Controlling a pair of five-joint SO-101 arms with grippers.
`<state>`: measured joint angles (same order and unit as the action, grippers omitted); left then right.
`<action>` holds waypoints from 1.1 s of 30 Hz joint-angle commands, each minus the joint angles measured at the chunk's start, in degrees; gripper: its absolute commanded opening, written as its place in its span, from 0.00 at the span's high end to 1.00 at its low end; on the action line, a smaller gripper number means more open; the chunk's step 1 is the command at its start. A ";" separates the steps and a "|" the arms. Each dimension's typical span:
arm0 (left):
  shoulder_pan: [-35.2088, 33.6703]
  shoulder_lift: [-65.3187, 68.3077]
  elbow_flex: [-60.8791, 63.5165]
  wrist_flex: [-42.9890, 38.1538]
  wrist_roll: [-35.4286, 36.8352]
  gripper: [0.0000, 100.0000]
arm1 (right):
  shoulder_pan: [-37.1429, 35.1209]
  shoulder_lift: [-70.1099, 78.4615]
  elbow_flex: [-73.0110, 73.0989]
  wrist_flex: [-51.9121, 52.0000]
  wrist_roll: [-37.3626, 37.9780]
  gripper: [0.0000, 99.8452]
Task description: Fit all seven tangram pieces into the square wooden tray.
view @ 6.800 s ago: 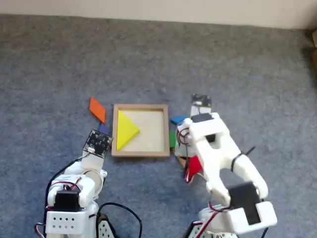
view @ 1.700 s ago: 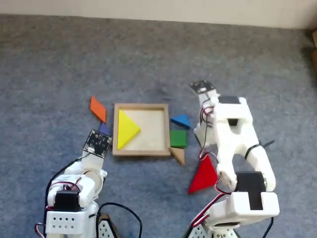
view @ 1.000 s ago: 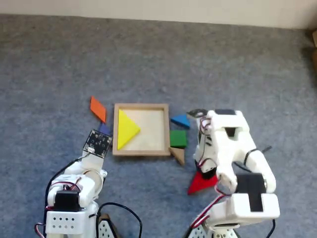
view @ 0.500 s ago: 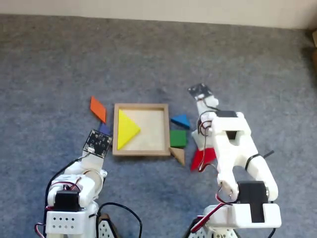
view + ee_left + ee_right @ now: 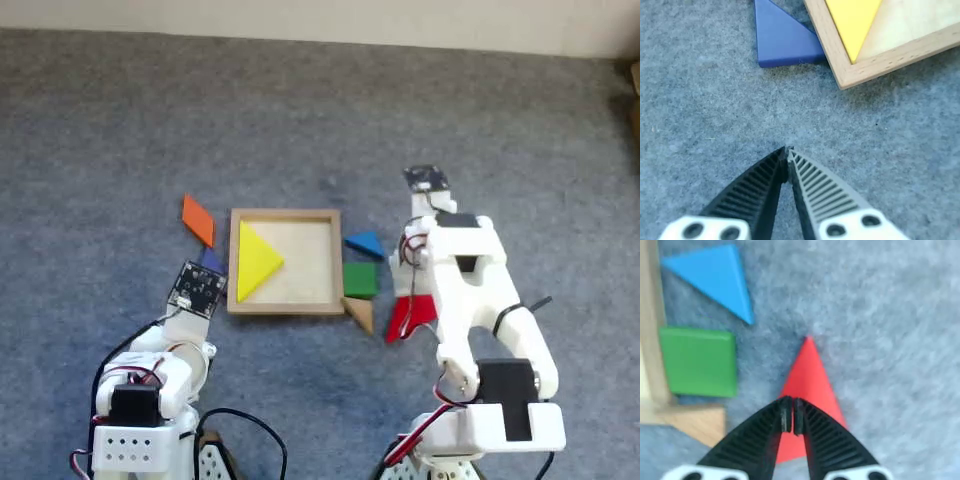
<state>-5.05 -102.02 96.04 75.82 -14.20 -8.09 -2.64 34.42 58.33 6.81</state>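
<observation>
The square wooden tray holds a yellow triangle against its left side. Outside it lie an orange parallelogram, a dark blue triangle, a light blue triangle, a green square and a tan triangle. My right gripper sits right of the tray, shut on the red triangle, whose tip points away from the arm. My left gripper is shut and empty over the carpet near the tray's front left corner.
Grey carpet covers the whole workspace, with open room behind the tray. The green square, light blue triangle and tan triangle crowd the tray's right edge, beside the red triangle.
The right arm came down on the red triangle and moved it from the front toward the tray's right side, beside the tan triangle. The left arm has stayed still.
</observation>
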 commanded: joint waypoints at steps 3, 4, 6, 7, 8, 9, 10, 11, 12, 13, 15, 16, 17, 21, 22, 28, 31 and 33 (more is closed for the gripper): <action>-0.57 -1.98 1.19 0.26 0.62 1.00 | -5.67 -3.38 -2.95 0.75 -17.23 0.95; -0.57 -1.98 1.19 0.26 0.62 1.00 | -6.37 -3.38 -2.95 0.75 -18.81 0.92; -0.57 -1.98 1.19 0.26 0.62 1.00 | -7.08 -3.38 -3.03 0.92 -21.27 0.83; -0.57 -1.98 1.19 0.26 0.62 1.00 | -7.34 -3.38 -3.03 1.01 -22.42 0.79; -0.57 -1.98 1.19 0.26 0.62 1.00 | -7.43 -3.38 -2.95 1.01 -23.47 0.74; -0.57 -1.98 1.19 0.26 0.62 1.00 | -7.43 -3.38 -2.95 1.01 -24.26 0.71; -0.57 -1.98 1.19 0.26 0.62 1.00 | -7.43 -3.38 -2.95 1.01 -24.79 0.69; -0.57 -1.98 1.19 0.26 0.62 1.00 | -7.43 -3.38 -2.95 1.01 -25.49 0.69; -0.57 -1.98 1.19 0.26 0.62 1.00 | -7.43 -3.38 -2.95 1.01 -26.46 0.69; -0.57 -1.98 1.19 0.26 0.62 1.00 | -7.43 -3.38 -2.95 1.01 -27.43 0.69; -0.57 -1.98 1.19 0.26 0.62 1.00 | -7.43 -3.47 -2.86 1.01 -28.84 0.69; -0.57 -1.98 1.19 0.26 0.62 1.00 | -7.43 -3.56 -2.86 1.01 -28.84 0.69; -0.57 -1.98 1.19 0.26 0.62 1.00 | -7.43 -3.82 -2.86 1.01 -28.66 0.69; -0.57 -1.98 1.19 0.26 0.62 1.00 | -7.25 -3.91 -3.30 4.09 -25.41 0.69; -0.57 -1.98 1.19 0.26 0.62 1.00 | -7.16 -4.00 -3.56 5.67 -22.33 0.69; -0.57 -1.98 1.19 0.26 0.62 1.00 | -3.91 -5.85 -9.27 14.02 -8.18 0.69; -0.57 -1.98 1.19 0.26 0.62 1.00 | -0.40 -6.81 -9.63 14.99 -1.41 0.69; -0.57 -1.98 1.19 0.26 0.62 1.00 | 0.75 -6.64 -9.36 14.81 1.05 0.69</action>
<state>-5.05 -102.02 96.04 75.82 -14.20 -10.64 -6.07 28.09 72.13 1.10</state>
